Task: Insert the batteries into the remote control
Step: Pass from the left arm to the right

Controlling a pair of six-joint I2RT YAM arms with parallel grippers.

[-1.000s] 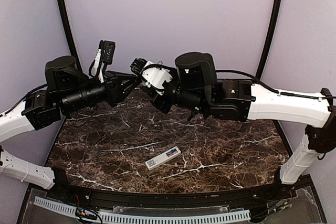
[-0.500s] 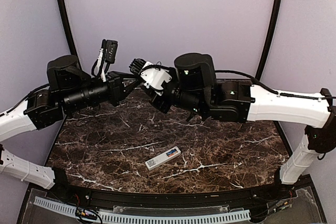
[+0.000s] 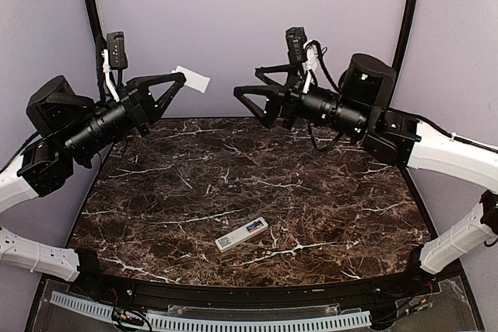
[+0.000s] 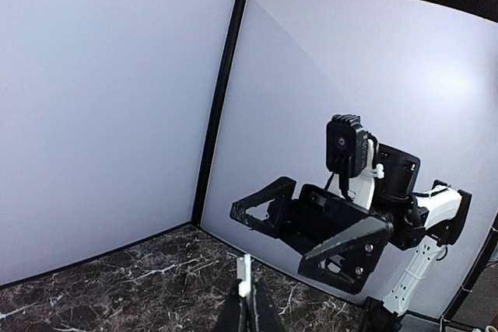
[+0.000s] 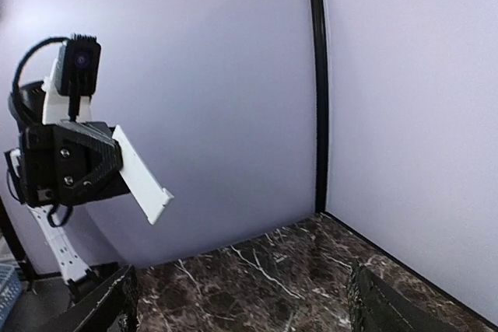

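Observation:
The white remote control (image 3: 240, 235) lies back-up on the marble table near the front. Blue and orange batteries (image 3: 254, 227) show in the recess at its right end, and a small label sits at the left end. My left gripper (image 3: 179, 78) hangs high at the back left, shut on a small flat white cover piece (image 3: 193, 78). That cover piece (image 4: 244, 276) shows edge-on in the left wrist view and broadside (image 5: 142, 172) in the right wrist view. My right gripper (image 3: 247, 83) faces it from the back right, open and empty, its fingers (image 5: 117, 305) spread wide.
Pale walls with black corner posts (image 3: 95, 29) close in the marble table (image 3: 327, 200) on three sides. The right arm's white links (image 3: 447, 153) reach in along the right edge, and the left arm's (image 3: 31, 250) along the left.
The two grippers met at the back middle around the white piece. They have now drawn apart: the left gripper swung left with the cover piece, and the right gripper opened and drew back right.

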